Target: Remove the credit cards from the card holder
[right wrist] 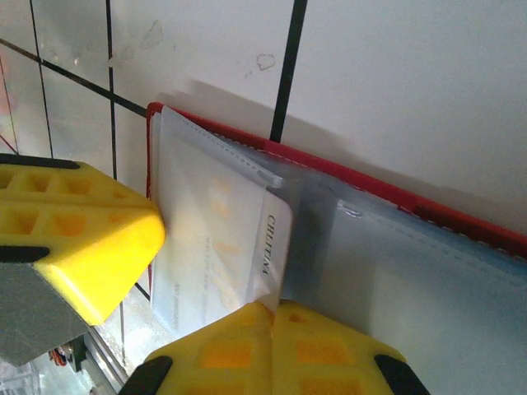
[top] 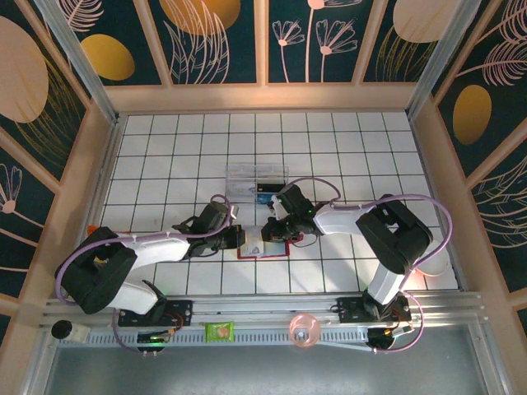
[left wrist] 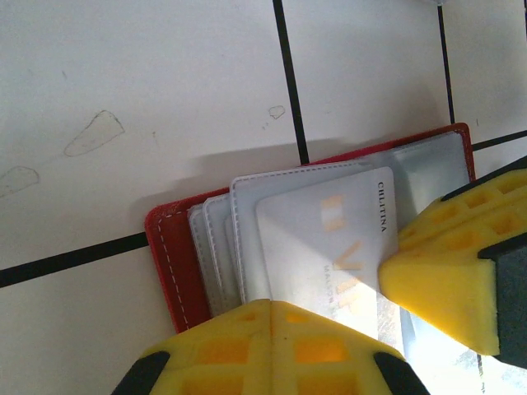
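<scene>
Overhead: both arms meet mid-table [top: 165,156] over the card holder [top: 272,253], which lies open and flat on the white grid. Clear box [top: 257,176] just behind it. Too small here to separate claw tips from holder.

L wrist cam: red cover, stack of clear sleeves, one pale card [left wrist: 329,247] sticking part-way out, lettering along its edge. Left claw [left wrist: 272,317] has tips shut together, sitting on near edge of sleeves/card. Can't tell if it nips anything or just presses. Card's near end hidden under those tips.

R wrist cam: right claw [right wrist: 272,317] has tips closed tight. Card corner runs into the seam betw. them, looks pinched. This view also shows the 2nd sleeve page, cut off at frame edge. Card print washed out, mostly unreadable.
</scene>
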